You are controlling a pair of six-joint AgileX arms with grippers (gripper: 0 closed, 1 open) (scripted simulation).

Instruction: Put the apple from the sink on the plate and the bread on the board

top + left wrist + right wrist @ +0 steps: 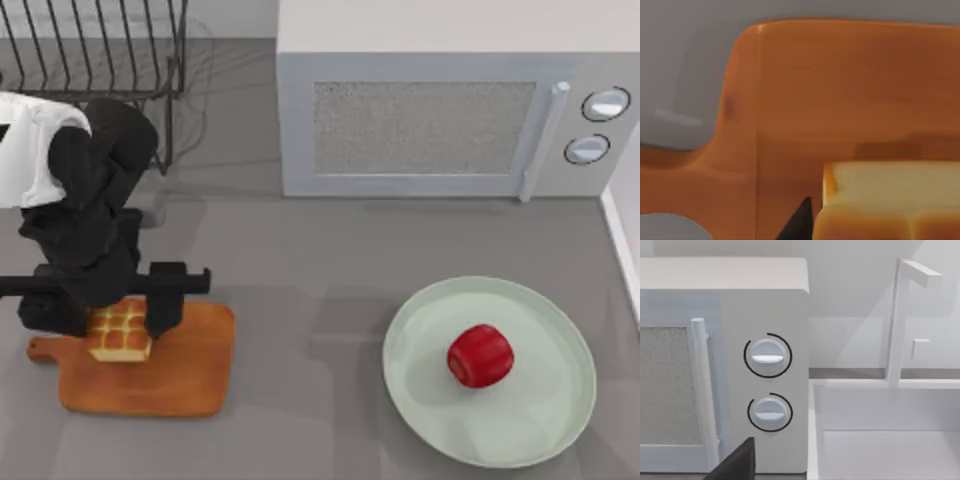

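The left pincer (112, 318) grasps the bread (119, 331) low over the board (190, 370) (for placing); the apple (480, 355) lies on the plate (540, 430).

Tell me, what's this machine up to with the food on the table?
The left arm's gripper is down over the bread, which sits on the wooden board at the table's left. Whether its fingers have let go is hard to tell. The apple already lies on the green plate at the right, in front of the microwave. The right arm is parked, its camera facing the microwave and the sink.
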